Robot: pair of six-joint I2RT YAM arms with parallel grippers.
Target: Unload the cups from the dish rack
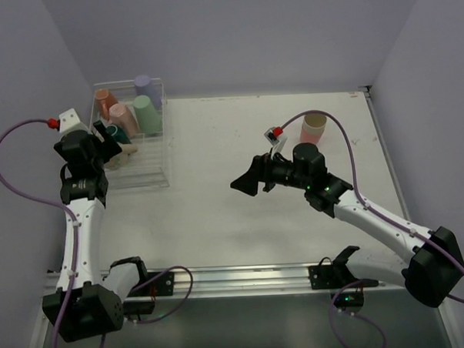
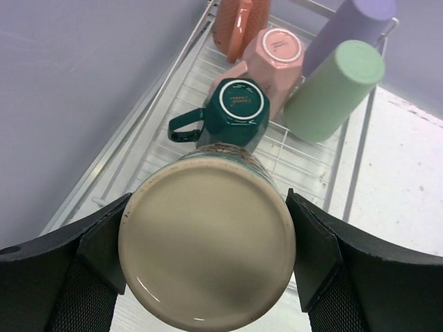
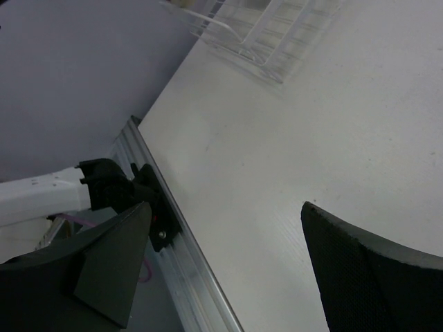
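Observation:
The dish rack (image 1: 154, 180) stands at the back left against the wall. In it lie an orange cup (image 2: 239, 24), a pink cup (image 2: 280, 48), a green cup (image 2: 332, 90), a purple cup (image 2: 353, 24) and a dark green handled mug (image 2: 239, 107). My left gripper (image 2: 208, 235) is above the rack, shut on a cream mug (image 2: 208, 249) whose round base faces the camera, with a pad against each side. A beige cup (image 1: 315, 128) stands on the table at the back right. My right gripper (image 1: 251, 181) hovers open over the middle of the table with nothing between its fingers.
A metal rail (image 1: 236, 278) runs along the table's near edge, with the arm bases on it. The wall (image 1: 28, 90) stands close behind the rack on the left. A corner of the rack (image 3: 263, 28) shows at the top of the right wrist view.

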